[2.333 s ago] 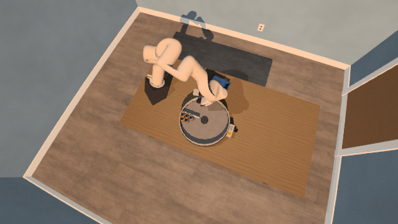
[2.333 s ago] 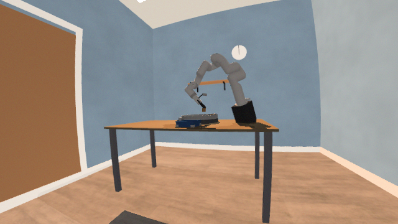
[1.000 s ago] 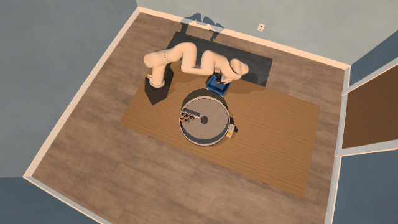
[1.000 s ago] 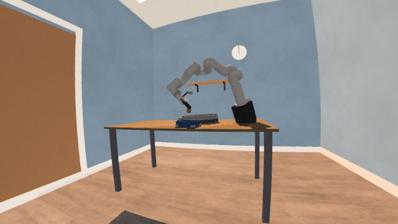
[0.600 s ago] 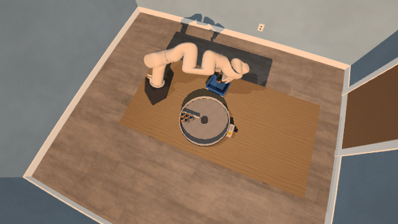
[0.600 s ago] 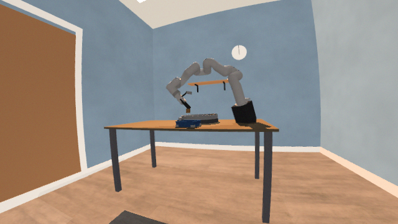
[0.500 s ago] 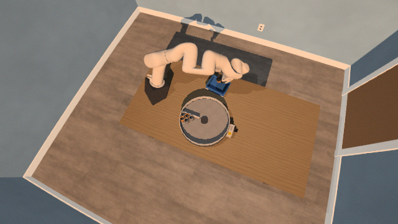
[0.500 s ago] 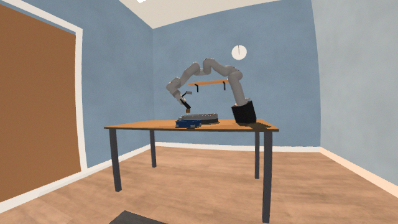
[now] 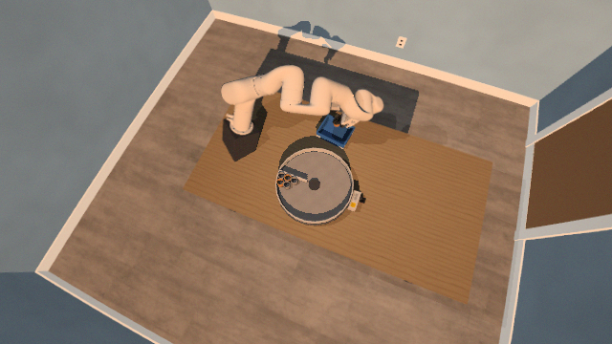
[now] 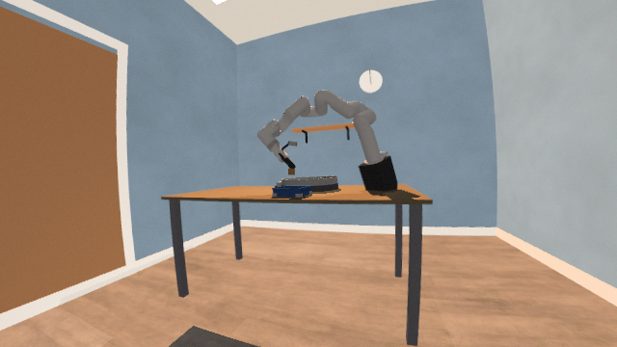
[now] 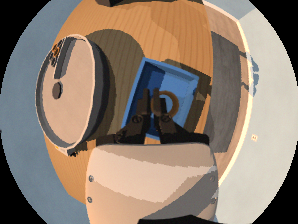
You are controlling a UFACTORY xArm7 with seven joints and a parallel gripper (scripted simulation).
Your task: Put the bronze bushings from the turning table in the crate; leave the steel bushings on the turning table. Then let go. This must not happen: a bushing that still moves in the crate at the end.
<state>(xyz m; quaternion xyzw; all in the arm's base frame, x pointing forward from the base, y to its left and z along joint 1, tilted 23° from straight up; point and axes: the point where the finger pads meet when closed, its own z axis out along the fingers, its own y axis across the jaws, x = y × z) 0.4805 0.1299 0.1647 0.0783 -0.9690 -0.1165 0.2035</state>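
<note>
the end effector (image 9: 341, 122) (image 10: 292, 167) (image 11: 151, 96) is nearly closed, its fingers gripping a bronze bushing (image 9: 337, 121) (image 10: 291, 172) (image 11: 175, 104) at its wall. the bushing hangs above the blue crate (image 9: 328, 139) (image 10: 291, 192) (image 11: 134, 97), apart from it; in the wrist view its ring shows over the inside of the crate, off to one side of the fingertips. the arm (image 9: 292, 91) (image 10: 295, 110) bends high over the wooden table (image 9: 411, 191) (image 10: 217, 194) (image 11: 117, 22) and slopes down to the crate, which sits just beside the round turning table (image 9: 330, 172) (image 10: 315, 182) (image 11: 72, 100). on the turning table, a tight cluster of bushings (image 9: 287, 178) (image 11: 55, 51) lies near the rim, next to a straight dark guide bar (image 9: 295, 172) (image 11: 63, 60). bronze and steel both show among them, but they are too small to count surely. a dark round hub (image 9: 314, 183) (image 11: 57, 90) marks the middle of the disc. at the outer side of the turning table is a small pale box (image 9: 355, 201) with a yellow spot on top. the arm stands on a black pedestal (image 9: 236, 150) (image 10: 380, 179) at one end of the table. a wooden shelf (image 10: 323, 128) and a round white clock (image 10: 370, 81) are on the blue wall behind.
</note>
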